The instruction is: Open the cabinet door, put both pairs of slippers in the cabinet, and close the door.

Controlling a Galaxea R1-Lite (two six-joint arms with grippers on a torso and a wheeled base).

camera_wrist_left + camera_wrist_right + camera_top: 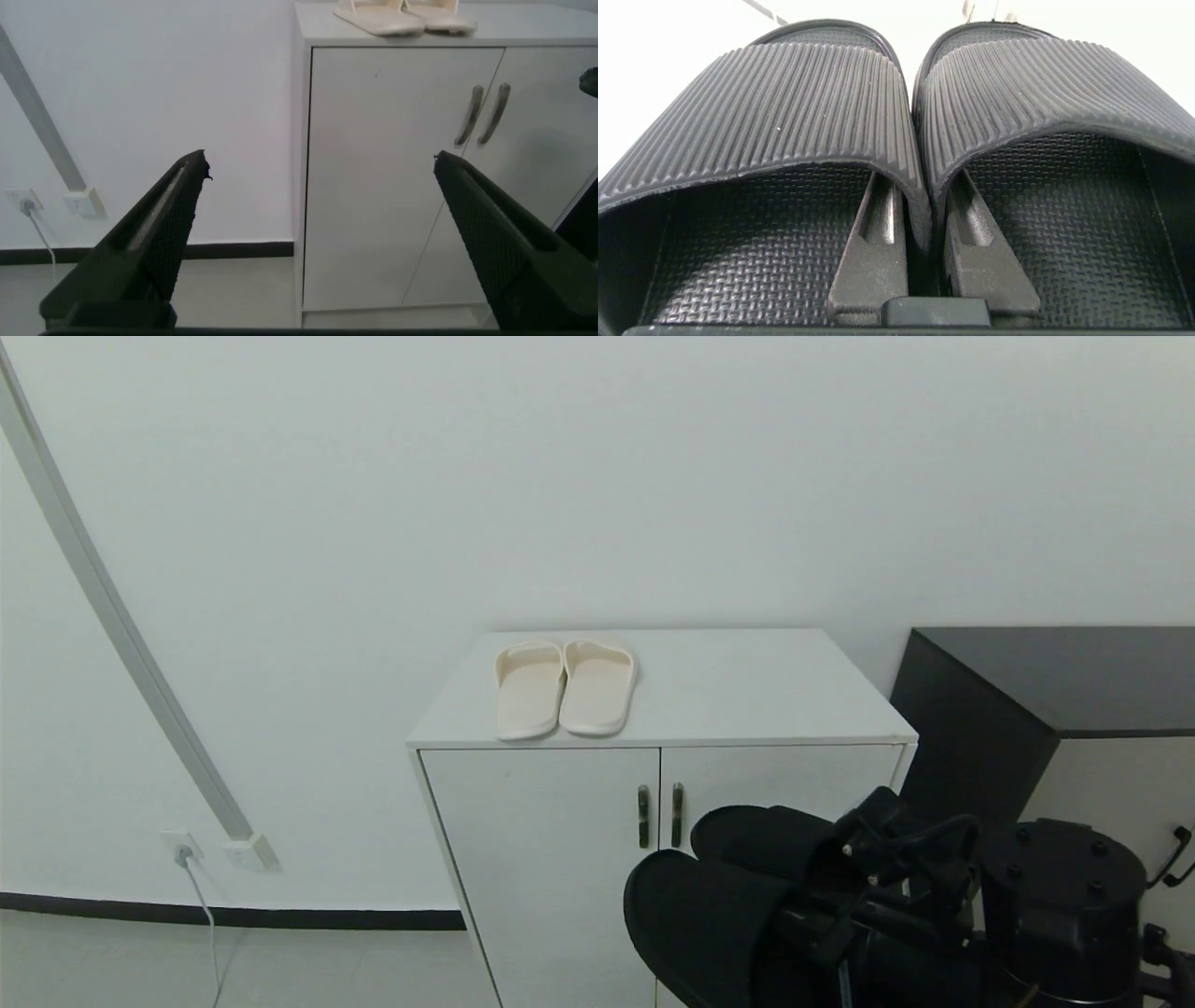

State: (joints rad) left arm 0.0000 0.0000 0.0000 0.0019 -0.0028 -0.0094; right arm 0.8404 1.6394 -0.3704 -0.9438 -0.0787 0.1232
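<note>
Okay, cabinet: white two-door cabinet (pixel 541 859) standing against the far wall, both doors shut. The two dark upright handles (pixel 659 815) sit side by side at the middle seam.
Surface: the cabinet's flat white top (pixel 747 691). The right half is bare white board.
Cream slippers: a pair of cream rubber slippers (pixel 565 689) lying soles down on the left half of the surface. They're side by side and touching, with heels near the front edge and strap ends toward the wall. The left wrist view catches their heels (pixel 406 17) just behind that edge.
Black slippers: a pair of black rubber slippers with ribbed straps (pixel 738 887), held off the floor at near right. They're in front of the lower part of the right-hand door and pressed together side by side, not in the cabinet yet.
Right pincer: the right pincer (pixel 920 201) is clenched on the black slippers. One of its fingers (pixel 873 252) is tucked under each strap, with the two inner side walls squeezed between them.
Left pincer: the left pincer (pixel 320 163) is released, jaws spread wide with nothing between them. It's down on the near left, facing the cabinet's left door and apart from it.
Wall stuff: a grey cable duct (pixel 112 607) runs slantwise down the white wall on the left. It ends by a socket (pixel 180 847) with a plug and a pale cable hanging to the floor, and a black skirting strip (pixel 233 915) runs along the bottom.
Right side: a black-topped unit (pixel 1055 681) stands just beside the white cabinet.
</note>
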